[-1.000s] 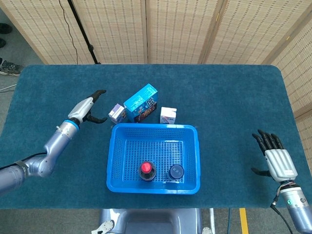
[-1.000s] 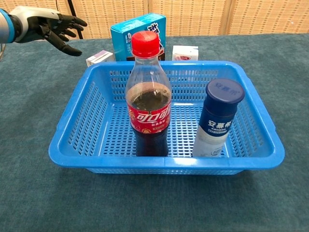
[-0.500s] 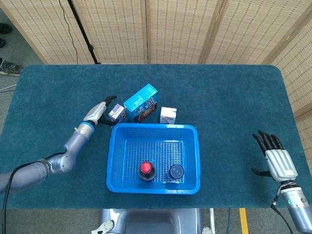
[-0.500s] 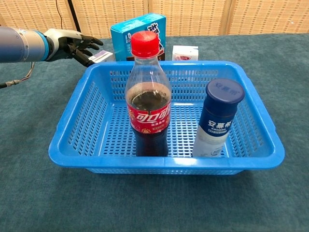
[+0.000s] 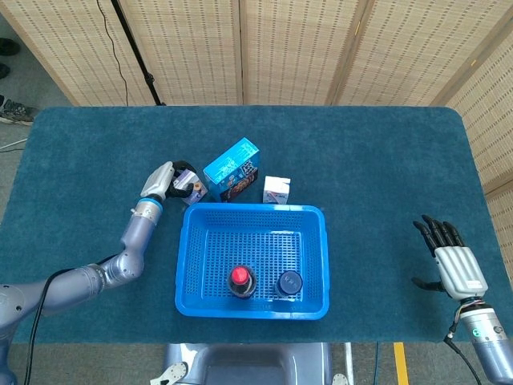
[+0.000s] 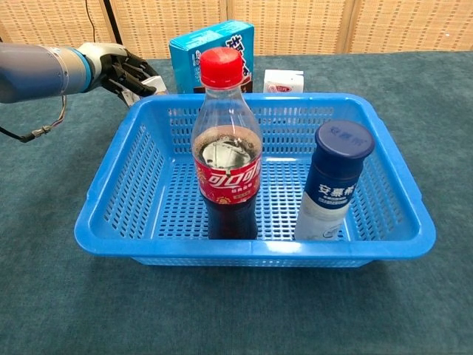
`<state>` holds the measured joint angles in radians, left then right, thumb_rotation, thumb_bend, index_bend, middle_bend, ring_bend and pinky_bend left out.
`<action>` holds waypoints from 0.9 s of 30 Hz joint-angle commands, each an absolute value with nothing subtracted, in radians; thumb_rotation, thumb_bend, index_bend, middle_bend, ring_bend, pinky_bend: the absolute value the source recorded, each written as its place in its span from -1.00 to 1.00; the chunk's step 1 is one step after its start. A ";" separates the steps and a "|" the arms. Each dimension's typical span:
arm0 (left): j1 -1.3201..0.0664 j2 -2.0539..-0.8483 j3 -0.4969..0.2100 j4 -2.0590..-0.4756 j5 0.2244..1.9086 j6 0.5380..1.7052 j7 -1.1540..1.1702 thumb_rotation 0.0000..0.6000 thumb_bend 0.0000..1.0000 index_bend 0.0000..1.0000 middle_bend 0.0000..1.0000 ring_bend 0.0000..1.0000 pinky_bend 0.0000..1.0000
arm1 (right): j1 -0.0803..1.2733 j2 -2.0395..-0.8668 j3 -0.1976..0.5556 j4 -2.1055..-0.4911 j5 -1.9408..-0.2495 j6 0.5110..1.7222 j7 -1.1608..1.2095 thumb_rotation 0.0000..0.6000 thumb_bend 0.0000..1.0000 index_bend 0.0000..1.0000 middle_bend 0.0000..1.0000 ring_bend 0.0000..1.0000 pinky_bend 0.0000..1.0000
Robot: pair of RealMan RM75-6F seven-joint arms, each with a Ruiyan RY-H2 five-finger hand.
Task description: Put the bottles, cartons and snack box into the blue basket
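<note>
The blue basket (image 5: pixel 186 257) (image 6: pixel 111 194) holds a red-capped cola bottle (image 5: pixel 242 281) (image 6: pixel 228 166) and a white bottle with a blue cap (image 5: pixel 289 283) (image 6: pixel 334 181), both upright. Behind it stand the blue snack box (image 5: pixel 232 170) (image 6: pixel 186 50) and a white and red carton (image 5: pixel 276 190) (image 6: pixel 284 80). A small purple carton (image 5: pixel 195 188) (image 6: pixel 157 83) sits left of the box, mostly covered by my left hand (image 5: pixel 170 180) (image 6: pixel 124 71), whose fingers curl around it. My right hand (image 5: pixel 453 263) rests open, far to the right of the basket, in the head view only.
Dark teal cloth covers the table (image 5: pixel 385 176). Folding screens (image 5: pixel 304 48) stand behind the far edge. A black cable (image 6: pixel 44 129) hangs from my left forearm.
My left hand moved right, from open space left of the cartons onto the purple carton, and its fingers closed around it. The right hand stayed still.
</note>
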<state>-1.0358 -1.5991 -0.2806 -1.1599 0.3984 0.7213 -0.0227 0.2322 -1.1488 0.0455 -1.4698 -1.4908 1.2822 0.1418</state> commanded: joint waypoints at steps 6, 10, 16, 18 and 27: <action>-0.966 -1.525 -0.321 -1.276 0.513 0.781 -0.052 1.00 -0.03 -0.03 -0.10 -0.11 0.03 | 0.231 -1.144 0.044 -1.474 -1.496 1.285 0.146 1.00 -1.00 -1.00 -1.00 -1.00 -1.00; -0.896 -1.411 -0.334 -1.409 0.607 0.823 -0.082 1.00 -0.03 -0.03 -0.10 -0.11 0.03 | 0.232 -1.146 0.040 -1.480 -1.502 1.286 0.144 1.00 -1.00 -1.00 -1.00 -1.00 -1.00; -0.755 -1.208 -0.328 -1.637 0.824 0.901 -0.159 1.00 -0.02 -0.03 -0.10 -0.10 0.06 | 0.232 -1.147 0.036 -1.489 -1.513 1.292 0.132 1.00 -1.00 -1.00 -1.00 -1.00 -1.00; -0.708 -1.138 -0.327 -1.719 0.904 0.916 -0.203 1.00 -0.02 -0.03 -0.10 -0.10 0.06 | 0.232 -1.147 0.035 -1.490 -1.514 1.291 0.129 1.00 -1.00 -1.00 -1.00 -1.00 -1.00; -0.613 -0.997 -0.282 -1.940 1.154 0.924 -0.292 1.00 -0.02 -0.03 -0.10 -0.10 0.06 | 0.232 -1.151 0.031 -1.498 -1.520 1.294 0.121 1.00 -1.00 -1.00 -1.00 -1.00 -1.00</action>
<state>-0.6366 -1.0223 -0.3026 -1.8964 1.1095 0.9206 -0.2758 0.2319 -1.1505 0.0313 -1.4978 -1.5195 1.2938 0.1207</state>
